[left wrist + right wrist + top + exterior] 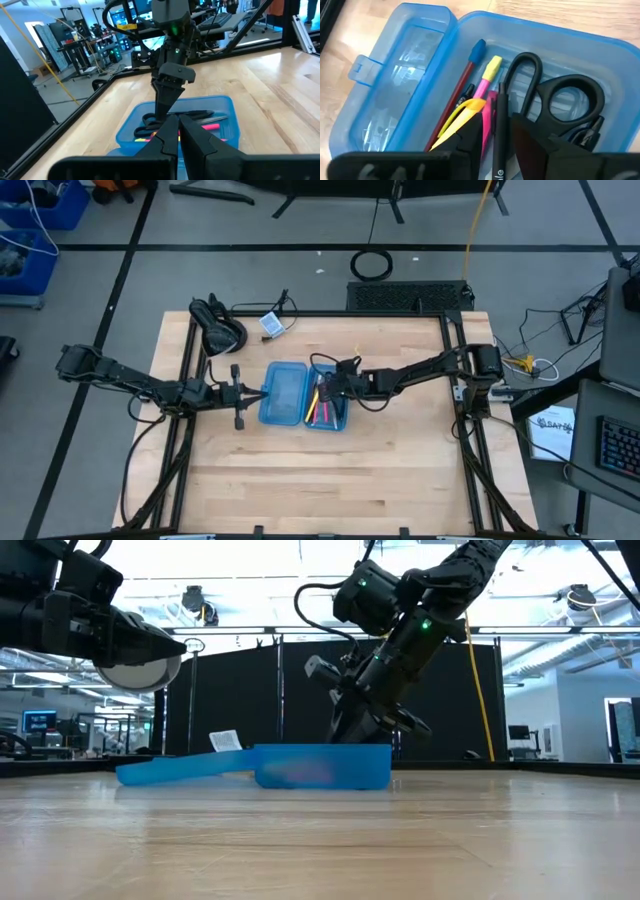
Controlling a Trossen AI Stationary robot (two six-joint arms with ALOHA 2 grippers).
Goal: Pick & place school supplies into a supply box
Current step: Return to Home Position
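High view: supply box (284, 394) lies open, both halves flat. The lid half is bare; the other half holds the pens (318, 402). Left gripper (243, 393) sits just beside the lid's outer edge. Right gripper (333, 383) is over the filled half. No pen or scissors seen outside the box.

Low view: right gripper dips below the box rim, arm slanting down into the filled half. Left gripper hangs above the lid side, clear of it.

Left wrist view: its own fingers (167, 142) are drawn almost together, only a slit between them, holding nothing. Filled half directly ahead.

Right wrist view: inside the filled half lie the scissors (565, 100), black pen (501, 115), pink pen (482, 90), yellow pen (462, 112) and a blue-tipped pencil (472, 60). Fingers stand a little apart. The black pen lies in the gap with room on both sides, so it looks let go.

Judgement: packing looks finished; the step in hand is withdrawal to rest pose. Next move calls for the right gripper to rise straight out of the box, so neither finger drags the black pen, then pull back. Left arm only needs to back away from the lid.
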